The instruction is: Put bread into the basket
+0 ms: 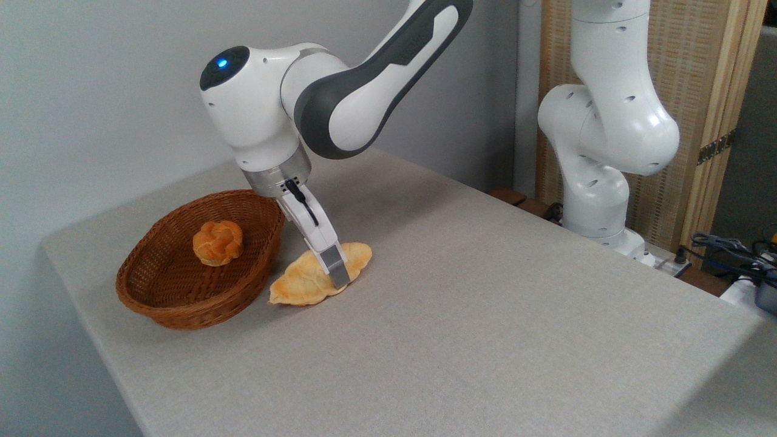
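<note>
The bread (300,282), a long pale golden pastry with lobed edges, lies on the table just right of the basket (182,311), with its left end near the basket's wall. My gripper (334,274) reaches down onto the bread's middle. Its near finger (332,261) crosses the bread's front edge with the tip at table level. The far finger is hidden behind the near one, so how the jaws stand does not show. The bread still rests on the table.
A small round orange-brown knotted bun (218,243) sits inside the basket. The grey table (485,315) stretches to the right and front. A second white robot arm (601,139) stands at the back right, with cables (728,249) beside it.
</note>
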